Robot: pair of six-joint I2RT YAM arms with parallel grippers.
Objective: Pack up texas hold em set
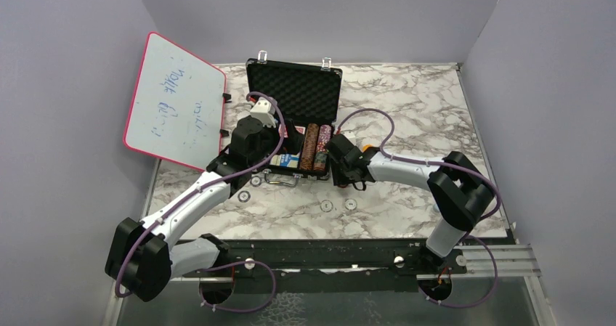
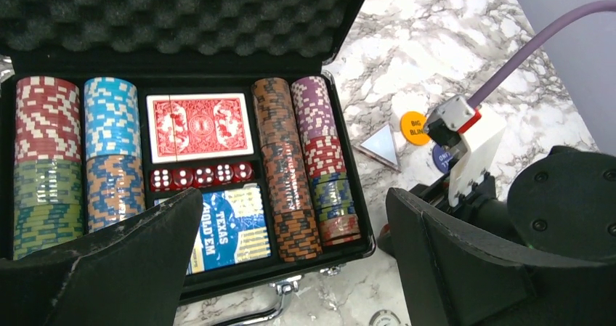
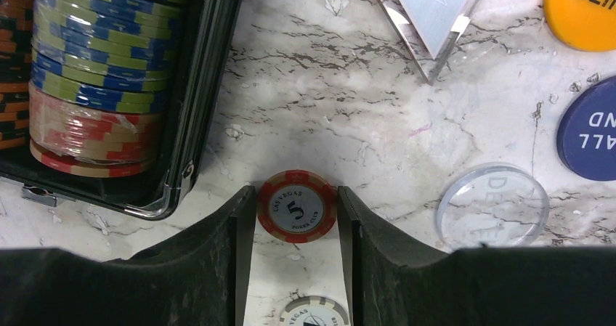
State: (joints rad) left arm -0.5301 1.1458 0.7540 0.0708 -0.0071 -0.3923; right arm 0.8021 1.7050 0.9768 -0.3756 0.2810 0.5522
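The black briefcase [image 1: 294, 90] lies open on the marble table, its foam lid up. The left wrist view shows rows of striped chips [image 2: 109, 152], a red card deck [image 2: 200, 126], red dice [image 2: 201, 176] and a blue deck box [image 2: 232, 228] inside. My left gripper [image 2: 294, 199] is open and empty above the middle of the case. My right gripper [image 3: 294, 192], just right of the case, is shut on a red "5" chip [image 3: 296, 221] lying flat on the table. A white chip [image 3: 314, 313] lies farther to the front.
Right of the case lie an orange button [image 3: 581, 10], a blue button [image 3: 592, 130], a clear round dealer disc [image 3: 494, 206] and a clear triangular piece [image 3: 436, 14]. Loose chips [image 1: 327, 206] lie in front of the case. The pink-framed whiteboard [image 1: 174, 101] leans at the left.
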